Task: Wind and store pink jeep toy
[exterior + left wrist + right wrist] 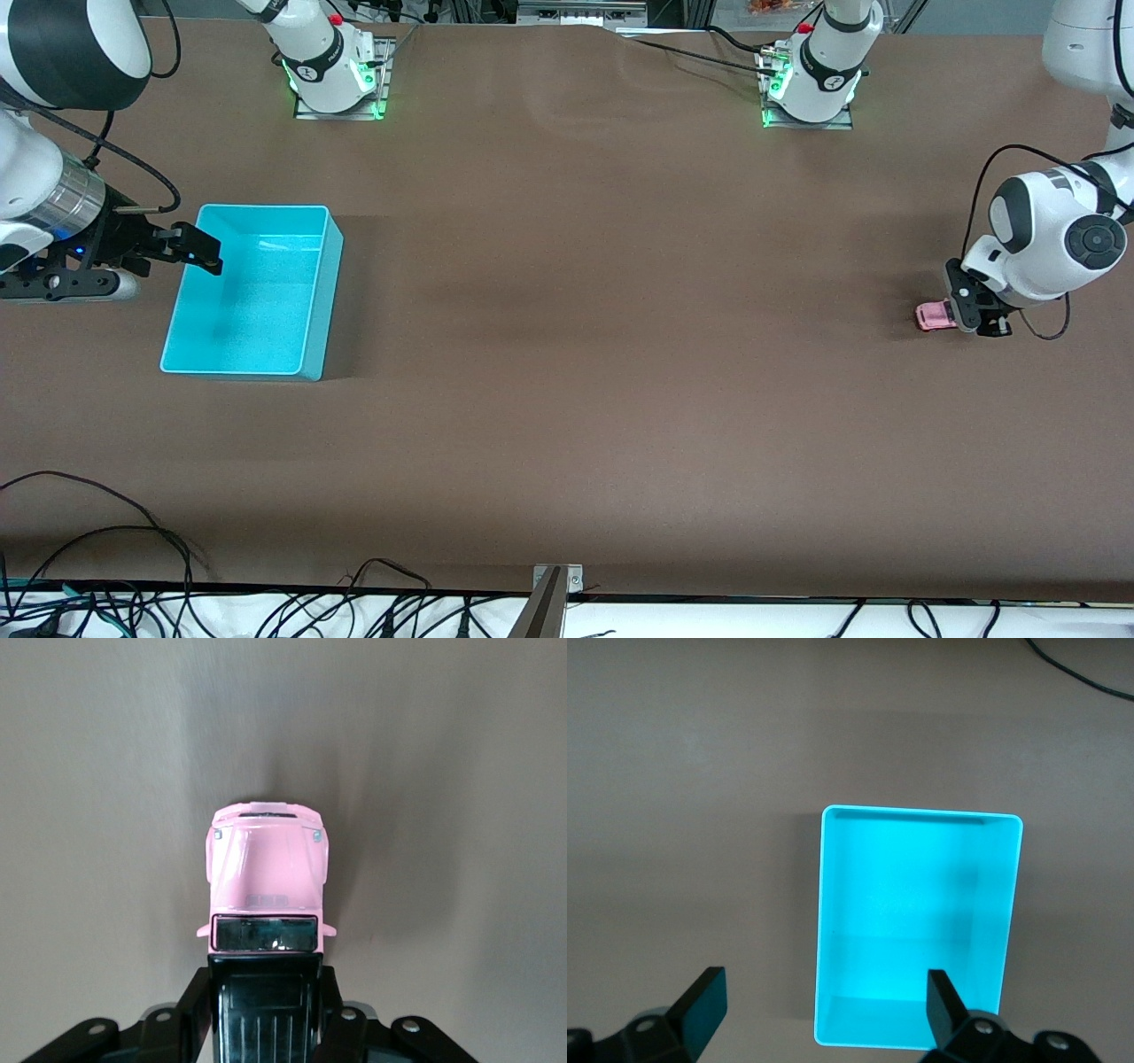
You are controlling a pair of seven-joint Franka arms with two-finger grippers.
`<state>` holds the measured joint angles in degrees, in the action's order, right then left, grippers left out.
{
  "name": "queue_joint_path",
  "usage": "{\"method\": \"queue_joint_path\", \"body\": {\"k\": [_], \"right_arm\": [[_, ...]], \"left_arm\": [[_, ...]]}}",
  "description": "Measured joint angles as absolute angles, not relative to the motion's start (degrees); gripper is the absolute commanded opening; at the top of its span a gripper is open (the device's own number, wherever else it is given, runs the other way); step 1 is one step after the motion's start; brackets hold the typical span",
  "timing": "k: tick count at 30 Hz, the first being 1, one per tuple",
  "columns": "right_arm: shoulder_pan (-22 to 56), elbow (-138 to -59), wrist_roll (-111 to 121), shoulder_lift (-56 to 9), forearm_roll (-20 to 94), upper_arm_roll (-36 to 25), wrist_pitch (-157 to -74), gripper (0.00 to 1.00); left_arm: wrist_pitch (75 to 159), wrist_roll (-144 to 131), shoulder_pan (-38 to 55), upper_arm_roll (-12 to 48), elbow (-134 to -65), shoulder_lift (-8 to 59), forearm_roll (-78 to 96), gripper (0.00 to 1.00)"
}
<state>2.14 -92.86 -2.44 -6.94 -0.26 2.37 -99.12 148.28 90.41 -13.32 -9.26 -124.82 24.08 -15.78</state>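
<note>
a brown table (567,354) spans the front view, cables strewn along its near edge. at the right arm's end stands a turquoise bin (257,292), its floor bare. the right gripper (190,248) hangs over the bin's rim at that end, fingers (704,1010) spread wide and holding nothing. well apart, at the left arm's end, the pink jeep toy (935,315) sits on the table. the left gripper (961,310) is clamped on the toy's rear half, a finger (190,1014) pressed to each side of the black roof, the pink hood poking out past the fingertips.
</note>
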Motion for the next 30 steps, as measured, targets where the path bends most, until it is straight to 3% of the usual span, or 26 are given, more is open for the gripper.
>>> {"method": "queue_joint_path", "body": {"k": [24, 27, 28, 30], "right_arm": [[2.14, -92.86, -2.45, -6.94, -0.26, 2.37, -99.18, 1.0], [2.14, -92.86, -2.45, -6.94, -0.26, 2.37, -99.18, 1.0], [2.14, -92.86, -2.45, -6.94, -0.26, 2.37, -99.18, 1.0], [2.14, -92.86, -2.45, -6.94, -0.26, 2.37, -99.18, 1.0]], "left_arm": [[148.94, 93.75, -14.4, -10.98, -124.83, 24.33, -17.25, 0.0], [148.95, 93.76, -14.4, -10.98, -124.83, 24.33, -17.25, 0.23], [148.96, 93.76, -14.39, -10.98, -124.83, 24.33, -17.25, 0.38], [149.02, 93.81, -14.35, -10.98, -124.71, 24.34, -17.25, 0.43]]}}
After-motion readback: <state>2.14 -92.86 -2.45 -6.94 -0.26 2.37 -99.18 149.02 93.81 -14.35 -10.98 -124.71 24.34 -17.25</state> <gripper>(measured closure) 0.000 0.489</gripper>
